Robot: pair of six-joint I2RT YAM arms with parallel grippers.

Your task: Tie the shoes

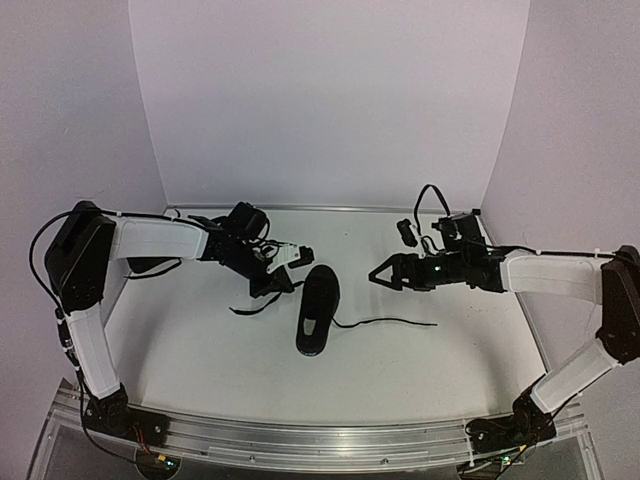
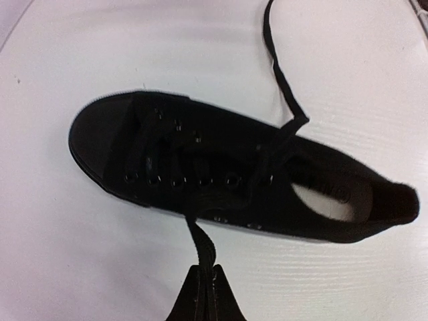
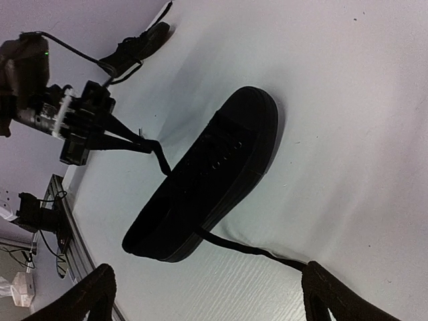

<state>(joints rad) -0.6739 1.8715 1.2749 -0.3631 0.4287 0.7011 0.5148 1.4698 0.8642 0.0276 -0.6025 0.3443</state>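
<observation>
All-black low-top canvas shoe (image 1: pixel 317 310) is lying centrally, toe toward twelve o'clock, one thin black lace (image 1: pixel 400 322) trailing toward three. At ten o'clock the left gripper (image 2: pixel 204 274) is pinching its other lace (image 2: pixel 200 244); at two, the right gripper (image 1: pixel 380 273) is gaping, empty.

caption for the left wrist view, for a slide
Left pincer pinches one lace of a black shoe on the white table; the other lace trails away
</observation>
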